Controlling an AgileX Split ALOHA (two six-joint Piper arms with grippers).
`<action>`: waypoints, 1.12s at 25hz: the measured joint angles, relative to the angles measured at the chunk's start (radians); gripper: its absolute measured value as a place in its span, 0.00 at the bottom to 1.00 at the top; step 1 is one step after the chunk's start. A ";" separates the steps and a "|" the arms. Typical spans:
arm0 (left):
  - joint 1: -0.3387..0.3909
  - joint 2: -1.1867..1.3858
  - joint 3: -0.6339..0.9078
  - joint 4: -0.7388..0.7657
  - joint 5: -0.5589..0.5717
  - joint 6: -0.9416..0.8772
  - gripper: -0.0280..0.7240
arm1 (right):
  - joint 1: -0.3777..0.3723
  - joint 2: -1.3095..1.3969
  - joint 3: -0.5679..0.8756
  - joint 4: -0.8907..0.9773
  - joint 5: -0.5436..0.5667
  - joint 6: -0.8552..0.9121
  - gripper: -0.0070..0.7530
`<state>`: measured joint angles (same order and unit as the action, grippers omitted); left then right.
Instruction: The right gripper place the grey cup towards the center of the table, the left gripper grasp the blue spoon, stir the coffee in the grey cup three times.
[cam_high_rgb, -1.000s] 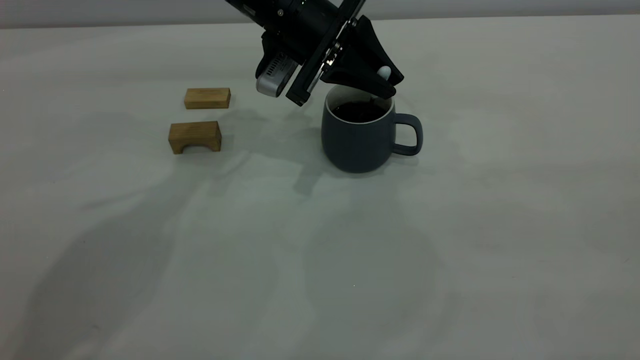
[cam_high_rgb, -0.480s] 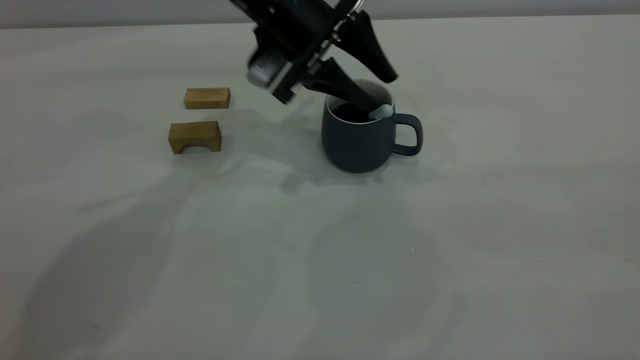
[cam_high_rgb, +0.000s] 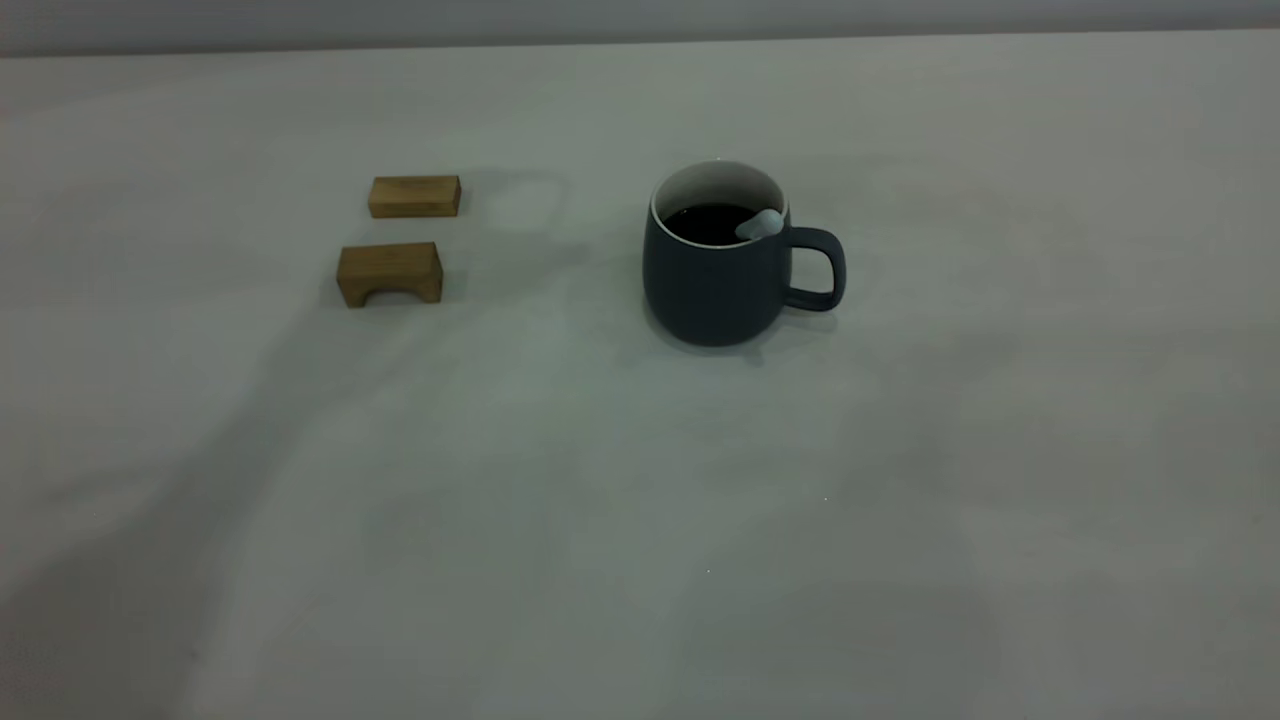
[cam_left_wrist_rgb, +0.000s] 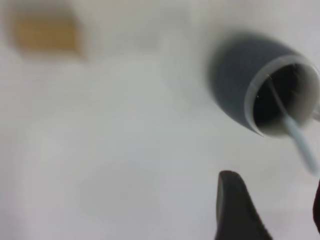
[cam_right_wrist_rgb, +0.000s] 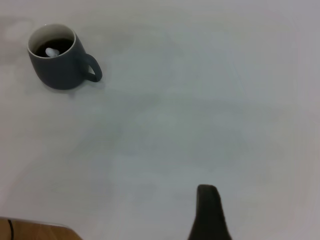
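The grey cup (cam_high_rgb: 715, 275) stands near the middle of the table (cam_high_rgb: 640, 480), handle to the right, with dark coffee (cam_high_rgb: 705, 222) inside. The blue spoon (cam_high_rgb: 762, 224) stands in the coffee and leans on the rim by the handle, held by nothing. Neither gripper appears in the exterior view. In the left wrist view my left gripper (cam_left_wrist_rgb: 275, 210) is open and empty, drawn back from the cup (cam_left_wrist_rgb: 235, 85) and the spoon's handle (cam_left_wrist_rgb: 300, 142). In the right wrist view one of my right gripper's fingers (cam_right_wrist_rgb: 207, 210) shows over bare table, far from the cup (cam_right_wrist_rgb: 57, 67), with a wide empty gap beside it.
Two tan wooden blocks lie left of the cup: a flat one (cam_high_rgb: 414, 196) and an arched one (cam_high_rgb: 390, 273). A blurred block (cam_left_wrist_rgb: 45, 32) also shows in the left wrist view. The table's far edge (cam_high_rgb: 640, 40) runs behind the cup.
My left gripper opened, let go of the spoon and drew up out of the exterior view. The spoon's handle dropped onto the cup's rim. The cup has not moved.
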<state>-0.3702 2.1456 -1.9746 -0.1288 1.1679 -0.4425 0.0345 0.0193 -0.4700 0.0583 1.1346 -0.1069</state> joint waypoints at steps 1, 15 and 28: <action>0.000 -0.043 0.007 0.054 0.000 0.037 0.63 | 0.000 0.000 0.000 0.000 0.000 0.000 0.79; 0.000 -0.666 0.545 0.395 0.000 0.170 0.63 | 0.000 0.000 0.000 0.000 0.000 0.000 0.79; 0.167 -1.327 1.304 0.314 -0.005 0.137 0.63 | 0.000 0.000 0.000 0.000 0.000 0.000 0.79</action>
<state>-0.2033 0.8188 -0.6703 0.1855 1.1634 -0.3058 0.0345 0.0191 -0.4700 0.0583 1.1346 -0.1069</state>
